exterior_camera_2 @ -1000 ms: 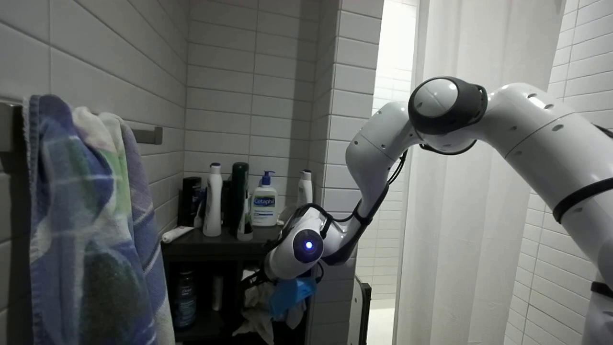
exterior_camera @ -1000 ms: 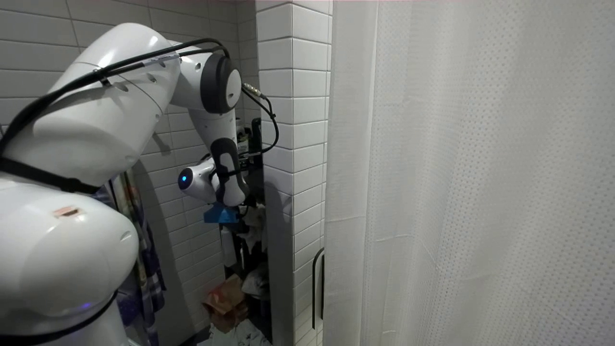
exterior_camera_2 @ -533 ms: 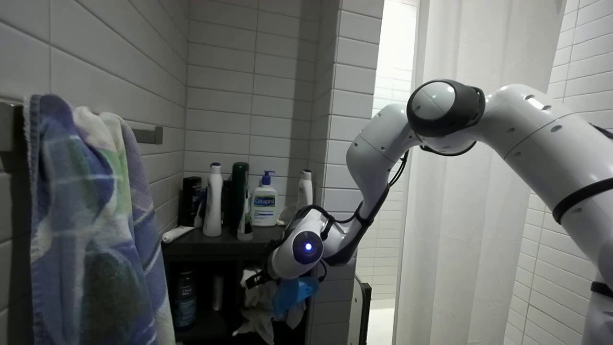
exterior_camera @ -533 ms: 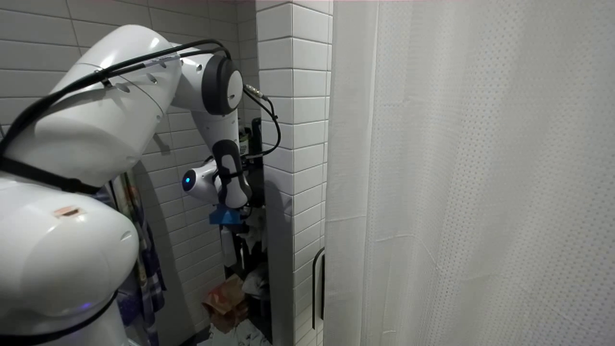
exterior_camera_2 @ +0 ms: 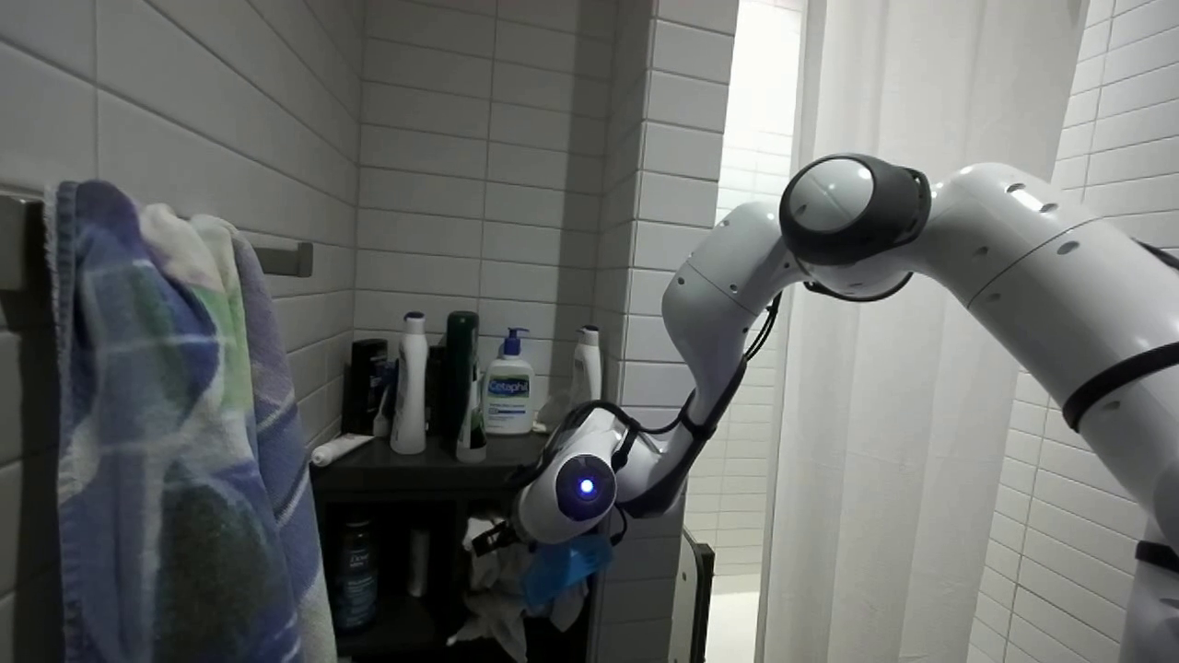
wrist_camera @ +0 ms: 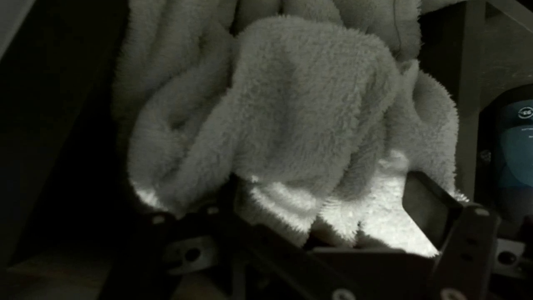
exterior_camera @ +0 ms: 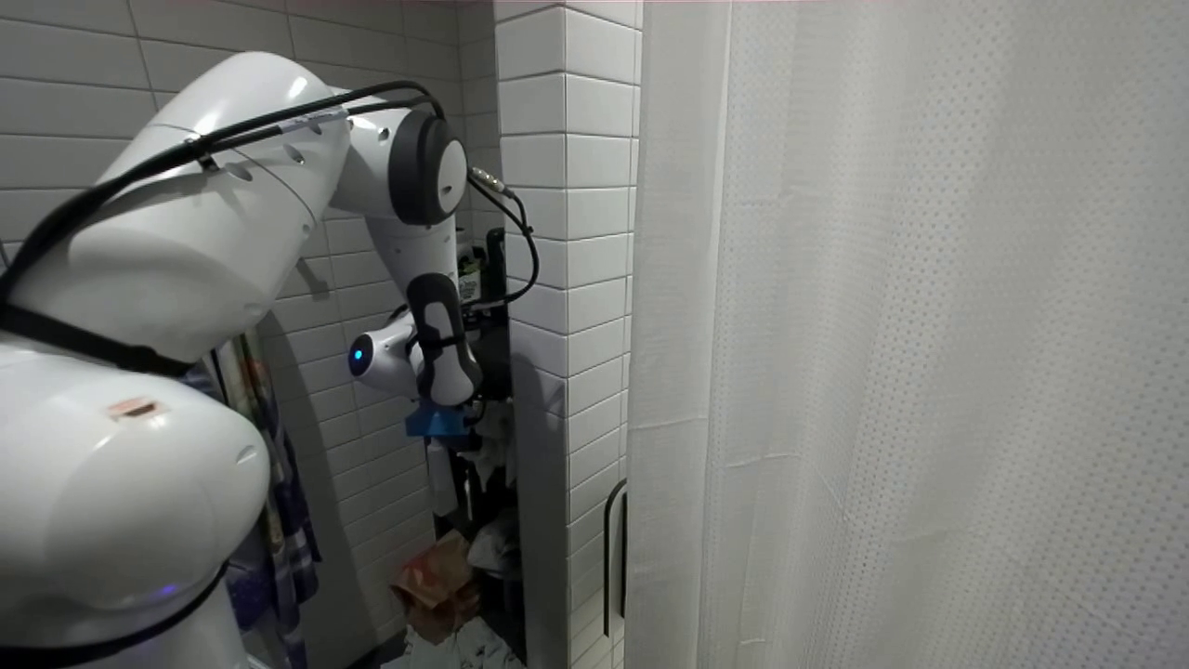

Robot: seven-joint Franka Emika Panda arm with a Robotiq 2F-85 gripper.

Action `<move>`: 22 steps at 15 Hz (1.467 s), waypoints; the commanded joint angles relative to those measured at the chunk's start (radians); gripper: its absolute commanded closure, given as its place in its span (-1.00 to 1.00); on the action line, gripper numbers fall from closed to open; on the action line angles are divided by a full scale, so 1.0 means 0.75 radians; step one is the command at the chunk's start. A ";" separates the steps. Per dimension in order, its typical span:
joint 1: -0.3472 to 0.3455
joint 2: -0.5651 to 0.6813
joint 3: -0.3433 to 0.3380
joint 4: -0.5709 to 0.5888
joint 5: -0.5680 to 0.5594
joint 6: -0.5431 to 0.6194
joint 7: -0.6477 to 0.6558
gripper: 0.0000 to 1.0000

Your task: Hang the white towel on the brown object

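Note:
The white towel is fluffy, bunched in folds, and fills the middle of the wrist view. It also shows in an exterior view as pale cloth hanging at the dark shelf's lower opening, below my hand. My gripper is open, its fingers wide apart, with lower folds of the towel between them. The left finger is very dark against the cloth. In both exterior views the fingertips are mostly hidden by the hand. A grey-brown wall rail holds a coloured towel. I cannot tell which thing is the brown object.
A dark shelf unit carries several bottles, including a white pump bottle. A dark bottle stands right of the towel. A tiled pillar and white curtain flank the arm. A brown paper bag lies low.
My hand has lowered slightly in both exterior views, with a small sideways shift. The hanging cloth by the shelf stays in about the same place.

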 commanded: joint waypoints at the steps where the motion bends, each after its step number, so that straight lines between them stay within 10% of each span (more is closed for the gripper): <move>1: 0.028 0.022 -0.020 0.028 0.001 -0.067 -0.012 -1.00; 6: 0.051 0.057 -0.023 0.040 0.017 -0.131 -0.024 -0.98; 19: 0.056 0.059 -0.022 0.017 0.002 -0.159 -0.030 0.97; 22: 0.055 0.037 -0.016 -0.007 -0.008 -0.147 -0.025 0.91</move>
